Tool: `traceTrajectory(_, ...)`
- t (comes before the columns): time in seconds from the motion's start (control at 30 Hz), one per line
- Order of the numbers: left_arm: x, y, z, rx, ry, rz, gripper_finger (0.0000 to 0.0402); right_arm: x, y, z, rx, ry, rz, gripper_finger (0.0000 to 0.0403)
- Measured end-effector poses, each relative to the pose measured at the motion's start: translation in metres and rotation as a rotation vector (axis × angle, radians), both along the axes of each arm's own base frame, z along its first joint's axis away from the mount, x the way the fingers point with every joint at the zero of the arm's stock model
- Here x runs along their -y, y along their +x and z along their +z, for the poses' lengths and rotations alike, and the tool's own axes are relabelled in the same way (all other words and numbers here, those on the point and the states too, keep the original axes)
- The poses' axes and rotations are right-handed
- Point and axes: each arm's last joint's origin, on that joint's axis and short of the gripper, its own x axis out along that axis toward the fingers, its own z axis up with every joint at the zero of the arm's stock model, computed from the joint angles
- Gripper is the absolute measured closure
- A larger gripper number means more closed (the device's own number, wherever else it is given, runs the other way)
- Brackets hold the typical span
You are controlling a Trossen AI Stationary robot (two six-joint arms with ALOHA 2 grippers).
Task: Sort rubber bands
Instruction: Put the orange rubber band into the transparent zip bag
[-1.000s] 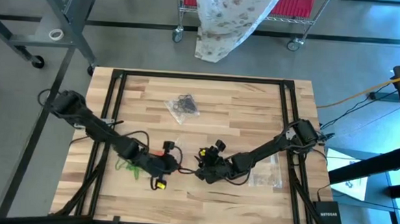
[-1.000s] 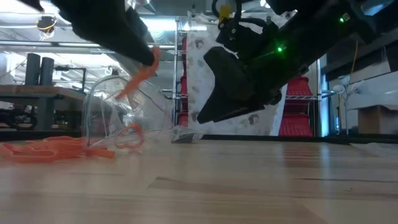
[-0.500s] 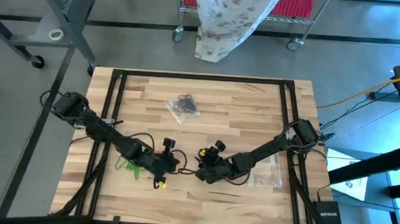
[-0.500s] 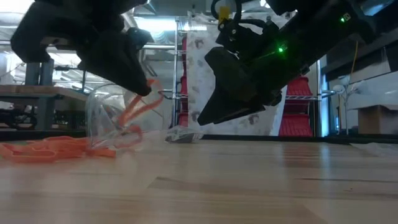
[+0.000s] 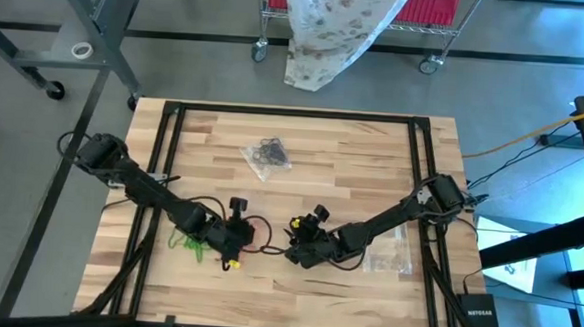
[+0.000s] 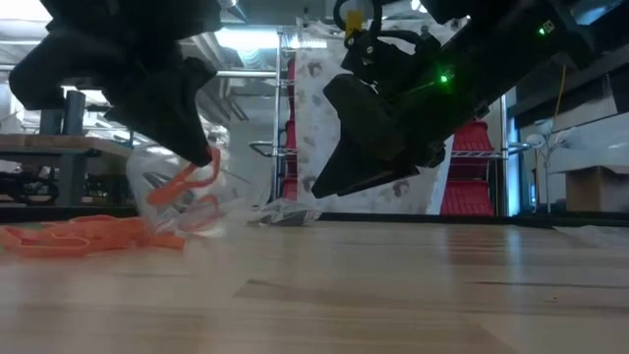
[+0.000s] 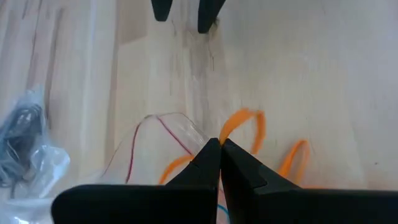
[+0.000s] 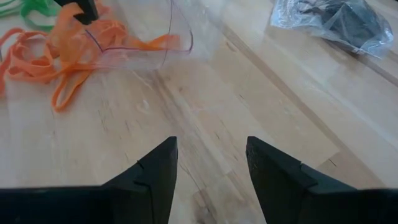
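My left gripper (image 6: 201, 149) is shut on an orange rubber band (image 7: 241, 124), just above the near middle of the table (image 5: 236, 247). Right by it a clear bag (image 8: 146, 40) lies on the table with orange bands inside; whether the held band is inside it, I cannot tell. A heap of orange bands (image 8: 37, 62) and some green ones (image 5: 183, 241) lie beside the bag. My right gripper (image 8: 211, 163) stands open a short way to the right (image 5: 294, 248), with only bare wood between its fingers. My left gripper pinches the orange band between its two fingertips (image 7: 231, 153), slanting down from the table's left. One loop of the band (image 7: 249, 119) sticks out past the tips. In the low view the band (image 6: 182, 182) hangs slack below the fingers, clear of the table.
A clear bag of black bands (image 5: 267, 155) lies at the far middle. Another clear bag (image 5: 393, 249) lies under my right arm. Bare wood spreads along the near edge and the far corners.
My left gripper has sunk toward the table and tipped more steeply down, staying shut on the orange band. The band has come down with it to the clear bag.
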Motion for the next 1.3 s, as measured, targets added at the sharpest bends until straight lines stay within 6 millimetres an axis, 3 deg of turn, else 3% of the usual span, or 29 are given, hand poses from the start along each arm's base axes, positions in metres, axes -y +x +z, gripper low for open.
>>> traceTrajectory(0.53,0.01,-0.003,0.04,0.144,-0.103,-0.003,0.0398,-0.001,0.005,0.002,0.033,0.084,0.04,0.0219)
traceTrajectory(0.7,0.009,-0.004,0.042,0.152,-0.109,0.001,0.0398,0.004,0.015,0.01,0.13,0.105,0.039,0.0219)
traceTrajectory(1.03,0.009,-0.003,0.042,0.155,-0.118,0.009,0.0398,0.041,0.034,0.019,0.245,0.161,-0.012,0.0219)
traceTrajectory(1.3,0.01,-0.003,0.042,0.16,-0.12,0.008,0.0398,0.043,0.041,-0.002,0.229,0.2,0.035,0.0219)
